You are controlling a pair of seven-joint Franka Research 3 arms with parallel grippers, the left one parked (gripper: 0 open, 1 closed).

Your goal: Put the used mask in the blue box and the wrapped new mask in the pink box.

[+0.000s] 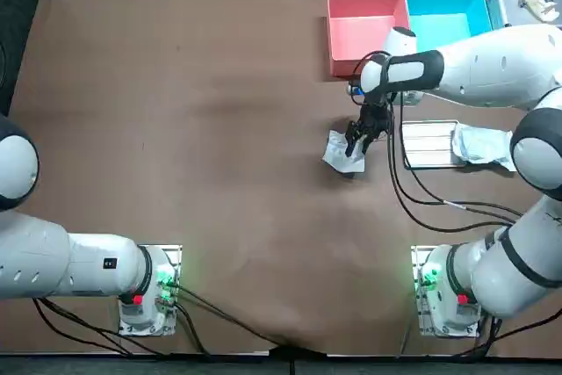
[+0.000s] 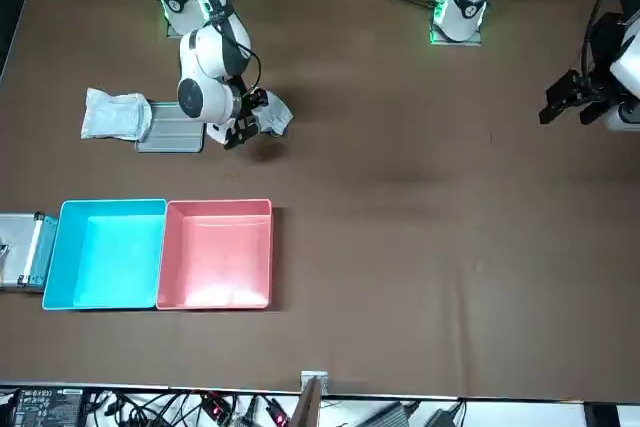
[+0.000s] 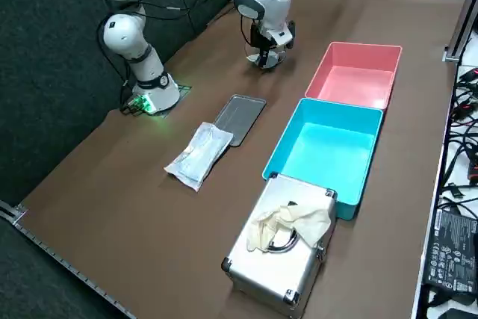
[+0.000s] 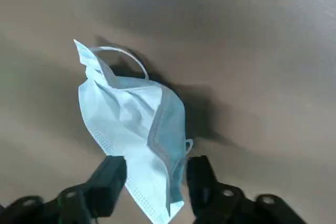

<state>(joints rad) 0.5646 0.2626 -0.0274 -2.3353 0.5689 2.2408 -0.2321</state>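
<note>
Right gripper point(image 1: 356, 138) hangs over the brown table point(image 1: 219, 129) just short of the two boxes, its fingers point(image 4: 110, 179) closed most of the way on one edge of the used mask. The blue box point(image 1: 443, 15), where this mask belongs, lies farther from the robot's base than the gripper and off to the robot's right. The pink box point(image 1: 364, 28) touches it on its left side and sits almost straight ahead of the gripper, so it is the nearer of the two and the easier one to drop into by mistake. The carry, as I judge it, has to run diagonally, forward and rightward, past the near right corner of the pink box before the fingers let go. Both boxes look empty. A metal tray point(image 1: 426, 142) lies just to the gripper's right, and the wrapped new mask point(image 1: 481, 144) rests partly on its far right end, untouched. The used mask point(image 1: 338, 154) is pinched at one end, and its crumpled length runs out from the fingertips toward the robot's left and a little toward its base. Its shadow falls apart from it in the front and wrist views, so it appears to be clear of the table, with one ear loop free at the far end.
</note>
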